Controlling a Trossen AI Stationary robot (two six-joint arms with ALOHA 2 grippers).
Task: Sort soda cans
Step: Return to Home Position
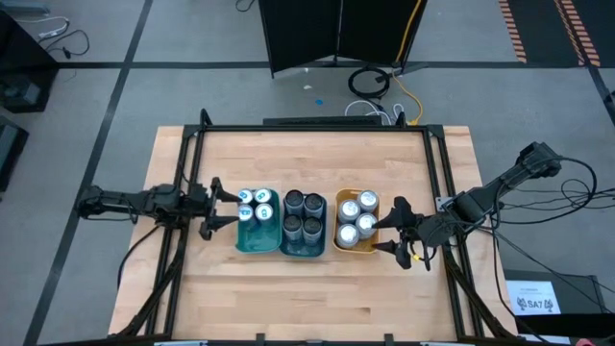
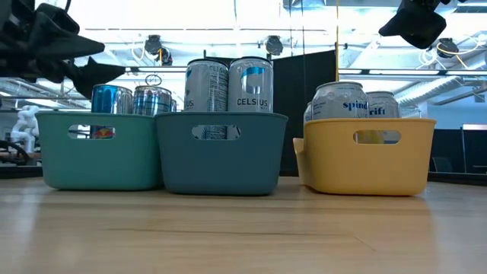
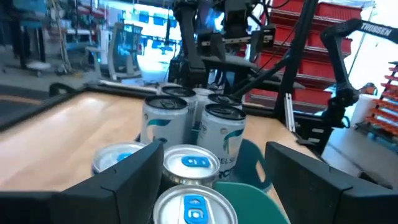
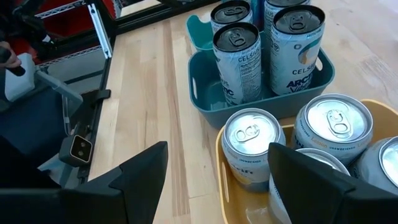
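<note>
Just left of the middle bin [image 1: 303,252]: green bin [image 1: 252,246] holding blue-topped soda cans [image 1: 255,204]. At its outer edge, raised above the cans, the left gripper [image 1: 231,209], fingers apart, gripping nothing. In the middle bin itself: four dark-topped cans [image 1: 303,216]. Just right of it: yellow bin [image 1: 354,247] with silver cans [image 1: 357,217], and beyond that the right gripper [image 1: 386,229], fingers likewise spread and empty. No cans loose on the worktop [image 1: 288,298]. Likely risk on pulling away: clipping a can top or rim with a spread finger, tipping a can or dragging a bin askew. All cans upright, long axis vertical, tabs up.
</note>
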